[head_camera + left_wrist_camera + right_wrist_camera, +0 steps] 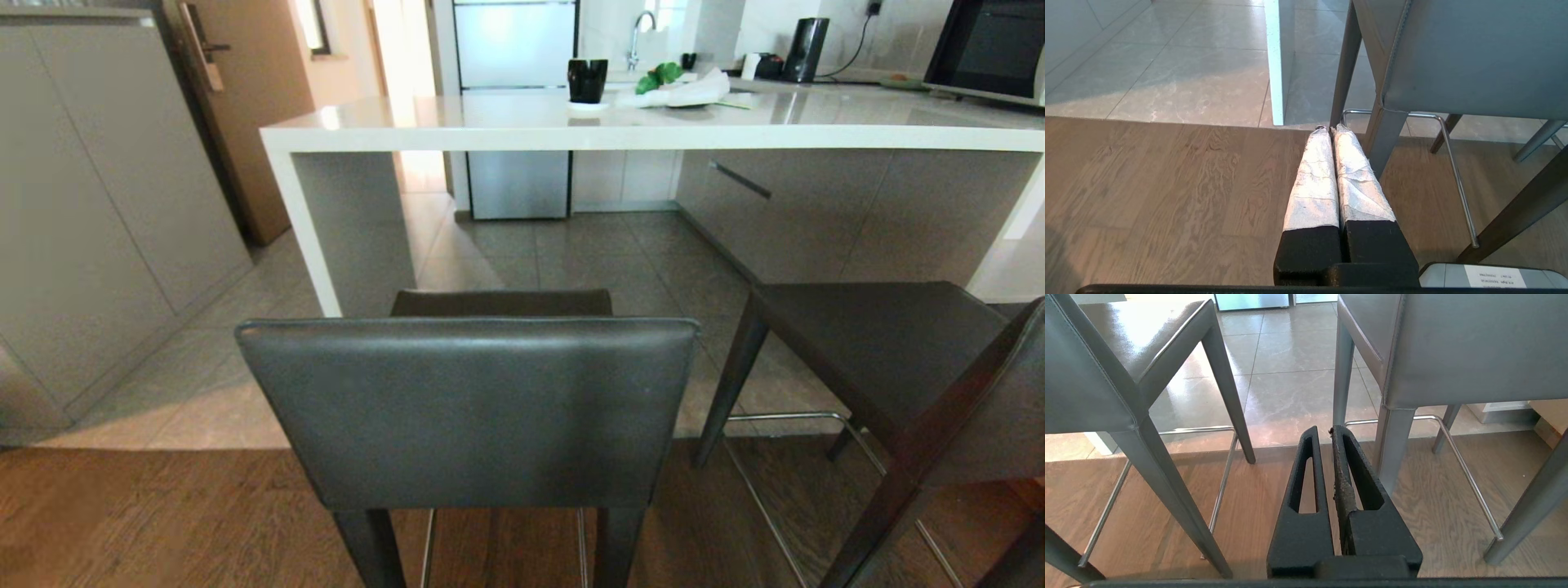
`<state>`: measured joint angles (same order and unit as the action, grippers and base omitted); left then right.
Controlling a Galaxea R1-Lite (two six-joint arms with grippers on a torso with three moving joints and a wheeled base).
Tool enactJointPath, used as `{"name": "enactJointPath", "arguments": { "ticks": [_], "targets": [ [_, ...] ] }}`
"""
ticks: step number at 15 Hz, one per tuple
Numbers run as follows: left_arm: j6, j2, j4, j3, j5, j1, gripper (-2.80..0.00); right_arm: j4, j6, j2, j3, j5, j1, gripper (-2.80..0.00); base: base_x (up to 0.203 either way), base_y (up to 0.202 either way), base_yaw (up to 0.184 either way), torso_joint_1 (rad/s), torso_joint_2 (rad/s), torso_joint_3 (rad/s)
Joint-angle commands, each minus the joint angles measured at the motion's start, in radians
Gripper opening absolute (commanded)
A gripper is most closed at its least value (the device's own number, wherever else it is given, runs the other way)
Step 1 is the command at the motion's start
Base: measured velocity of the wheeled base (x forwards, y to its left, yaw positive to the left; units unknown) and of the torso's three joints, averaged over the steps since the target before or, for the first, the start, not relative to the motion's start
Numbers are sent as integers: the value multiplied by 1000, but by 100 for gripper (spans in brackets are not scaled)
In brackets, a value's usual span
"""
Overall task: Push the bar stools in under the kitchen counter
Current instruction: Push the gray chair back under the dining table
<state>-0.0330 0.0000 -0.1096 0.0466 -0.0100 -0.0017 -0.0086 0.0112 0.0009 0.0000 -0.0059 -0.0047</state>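
One bar stool (465, 408) stands straight ahead with its dark grey backrest toward me, short of the kitchen counter (653, 135). A second bar stool (882, 343) stands to the right, turned at an angle, also outside the white slab top. Neither arm shows in the head view. My left gripper (1329, 128), fingers wrapped in white, hangs low over the wood floor beside a stool leg (1386, 139), shut and empty. My right gripper (1324, 430), black, hangs low with a stool (1474, 347) on one side and a stool (1094, 375) on the other, shut on nothing.
On the counter stand a black mug (587, 79), a white cloth with green leaves (686, 90), a kettle (807, 49) and an oven (992, 49). Grey cabinets (98, 204) line the left side. Chrome footrest bars (1466, 473) run low between the stool legs.
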Motion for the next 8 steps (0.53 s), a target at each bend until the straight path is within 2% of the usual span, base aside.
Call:
{"name": "enactJointPath", "arguments": {
  "ticks": [1,8],
  "targets": [
    [-1,2,-1,0,-1,0,-280,-1,3,1,0,0,0,-280,0,0,0,0,0,0],
    [-1,2,-1,1,-1,0,-280,-1,3,1,0,0,0,-280,0,0,0,0,0,0]
  ]
}}
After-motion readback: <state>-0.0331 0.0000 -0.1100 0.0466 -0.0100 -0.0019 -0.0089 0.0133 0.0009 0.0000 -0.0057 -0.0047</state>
